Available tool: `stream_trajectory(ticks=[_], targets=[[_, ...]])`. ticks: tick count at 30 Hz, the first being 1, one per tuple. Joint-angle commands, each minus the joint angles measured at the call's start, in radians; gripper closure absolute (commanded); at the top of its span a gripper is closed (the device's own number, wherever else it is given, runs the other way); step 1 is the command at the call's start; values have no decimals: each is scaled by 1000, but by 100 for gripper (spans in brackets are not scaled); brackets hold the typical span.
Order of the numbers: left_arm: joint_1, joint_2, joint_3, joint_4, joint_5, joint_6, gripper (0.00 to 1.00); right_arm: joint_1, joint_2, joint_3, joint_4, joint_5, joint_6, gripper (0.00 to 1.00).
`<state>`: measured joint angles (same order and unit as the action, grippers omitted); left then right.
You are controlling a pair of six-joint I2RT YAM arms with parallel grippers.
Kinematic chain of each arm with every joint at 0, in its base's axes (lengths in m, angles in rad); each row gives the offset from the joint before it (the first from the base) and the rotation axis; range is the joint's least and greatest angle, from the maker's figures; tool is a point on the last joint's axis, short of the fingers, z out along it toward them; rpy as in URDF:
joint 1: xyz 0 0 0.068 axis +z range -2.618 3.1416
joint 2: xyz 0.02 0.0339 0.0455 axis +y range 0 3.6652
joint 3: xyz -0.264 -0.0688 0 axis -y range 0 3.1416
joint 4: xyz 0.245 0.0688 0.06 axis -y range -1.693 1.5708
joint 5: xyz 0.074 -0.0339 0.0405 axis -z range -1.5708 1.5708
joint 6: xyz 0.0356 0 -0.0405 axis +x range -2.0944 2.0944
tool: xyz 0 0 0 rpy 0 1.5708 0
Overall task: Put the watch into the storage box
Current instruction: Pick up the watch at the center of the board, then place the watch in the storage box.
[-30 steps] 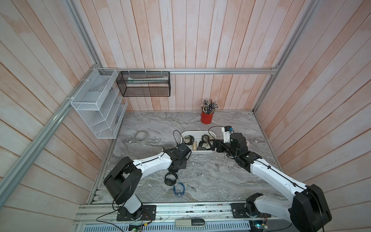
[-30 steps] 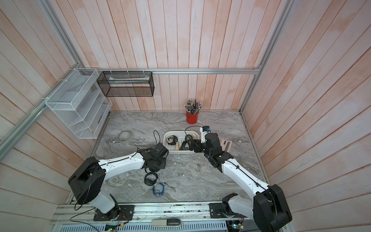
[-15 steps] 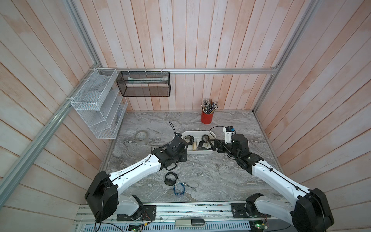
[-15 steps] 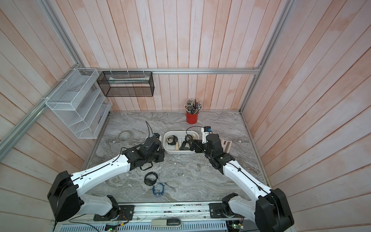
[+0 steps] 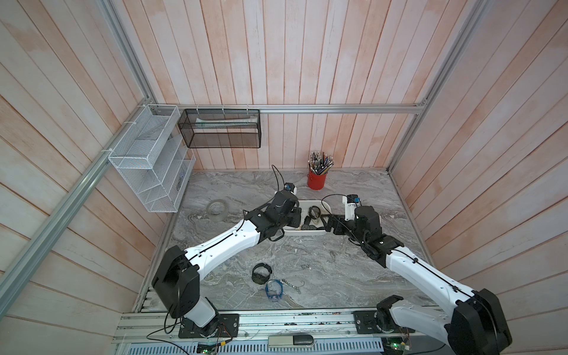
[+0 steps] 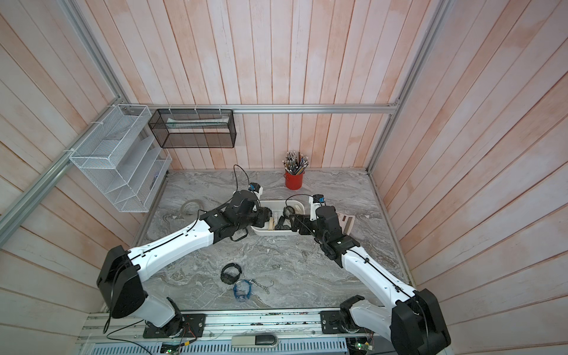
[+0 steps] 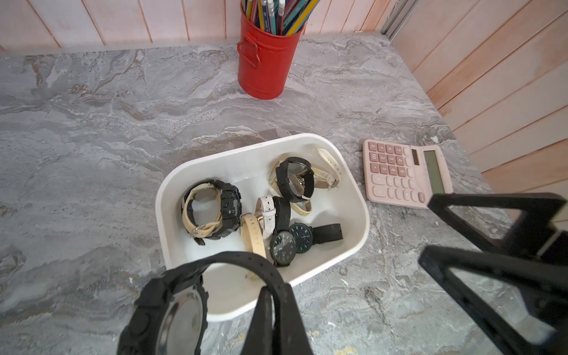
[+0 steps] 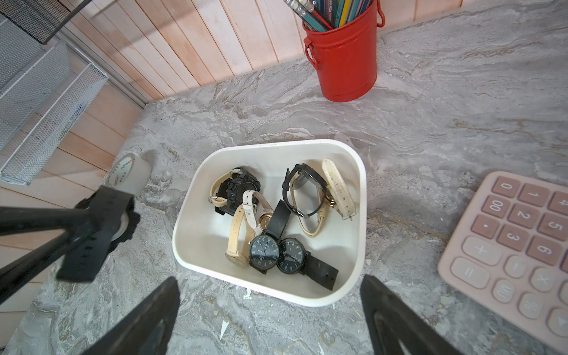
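The storage box (image 7: 344,196) is smooth white plastic with a faint sheen. Under it the surface (image 7: 92,138) looks like matt grey veined stone. At the box's rim, the black sports watch (image 7: 166,307) has a matt rubbery strap and a glossy glass face. Beyond the box, the pencil pot (image 7: 264,61) is glossy red painted metal; beside the box, the calculator (image 7: 396,175) is matt pink plastic. The wall planks (image 5: 307,61) are pale, washed wood.

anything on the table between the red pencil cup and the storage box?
No. Between the red pencil cup and the storage box the tabletop is bare grey marble. The left wrist view shows it plainly; the right wrist view agrees.
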<state>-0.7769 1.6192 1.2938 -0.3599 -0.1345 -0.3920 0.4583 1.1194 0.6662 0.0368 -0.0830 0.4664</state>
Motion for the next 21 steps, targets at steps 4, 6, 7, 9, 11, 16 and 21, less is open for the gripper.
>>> stream_trajectory(ticks=[4, 6, 7, 9, 11, 16, 21], targets=[[21, 139, 95, 68, 24, 80, 100, -9, -39, -36, -5, 28, 3, 6], [29, 170, 110, 70, 31, 74, 100, -13, -43, -36, -13, 19, 9, 6], [34, 182, 115, 74, 37, 68, 100, -13, -46, -35, -16, 17, 9, 6], [42, 198, 115, 93, 55, 60, 100, -15, -49, -34, -17, 18, 5, 6], [45, 212, 110, 120, 61, 62, 100, -16, -55, -41, -9, 20, 0, 6], [69, 263, 128, 122, 65, 47, 100, -20, -72, -47, -11, 9, 8, 6], [77, 310, 118, 143, 60, 34, 100, -21, -92, -65, -4, 15, 2, 6]])
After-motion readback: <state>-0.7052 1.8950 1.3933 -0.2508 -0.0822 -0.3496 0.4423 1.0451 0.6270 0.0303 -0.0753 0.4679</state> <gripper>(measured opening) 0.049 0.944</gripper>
